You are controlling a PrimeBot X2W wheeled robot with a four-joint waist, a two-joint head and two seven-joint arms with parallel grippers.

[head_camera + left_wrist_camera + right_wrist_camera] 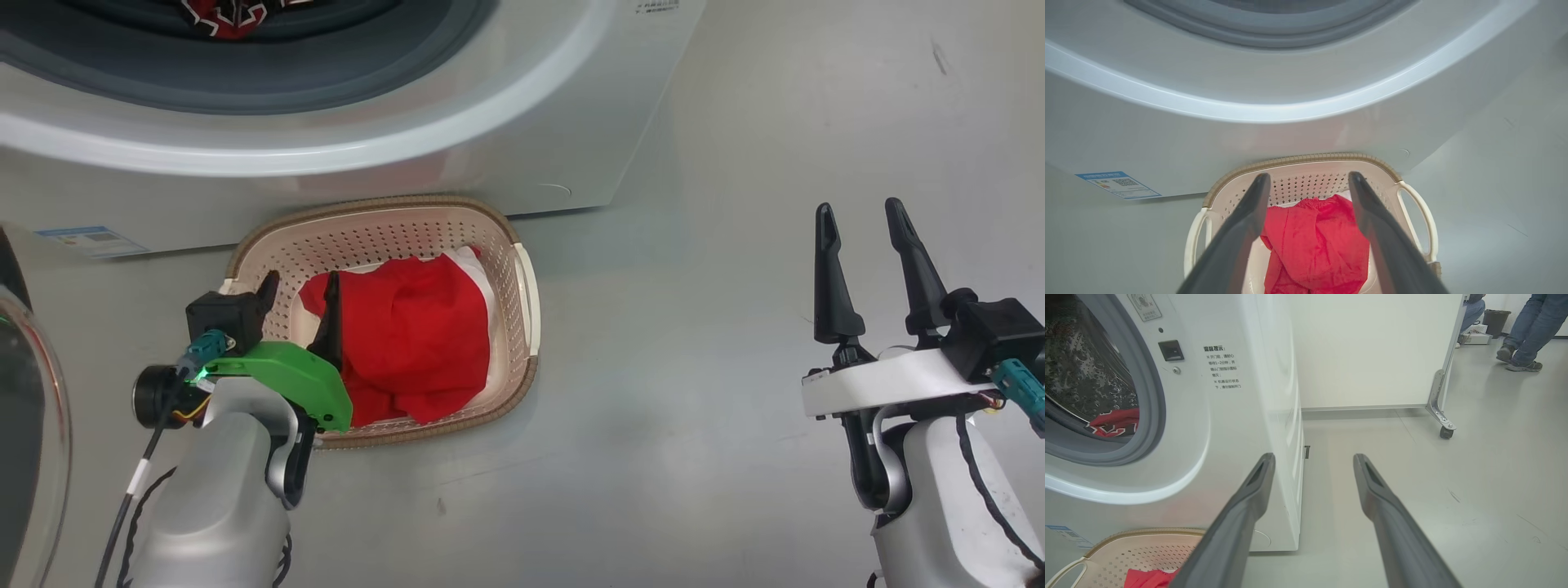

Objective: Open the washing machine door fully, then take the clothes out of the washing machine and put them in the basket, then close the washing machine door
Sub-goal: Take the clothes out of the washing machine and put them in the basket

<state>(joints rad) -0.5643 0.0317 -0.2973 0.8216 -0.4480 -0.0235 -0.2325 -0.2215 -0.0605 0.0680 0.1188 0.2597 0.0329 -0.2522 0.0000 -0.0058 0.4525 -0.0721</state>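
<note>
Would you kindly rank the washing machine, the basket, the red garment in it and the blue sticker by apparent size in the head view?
Largest to smallest:
1. washing machine, even cropped by the frame
2. basket
3. red garment lying inside it
4. blue sticker, clearly the smallest

Red clothes [408, 335] lie in cream basket [384, 204] beside washing machine [531, 139]

The basket [384, 233] stands on the floor [694, 367] just before the washing machine [457, 155], with clothes [416, 335] in it; another garment [224, 20] lies in the drum [1086, 375]. The washing machine door [28, 408] stands to the left of both.
</note>
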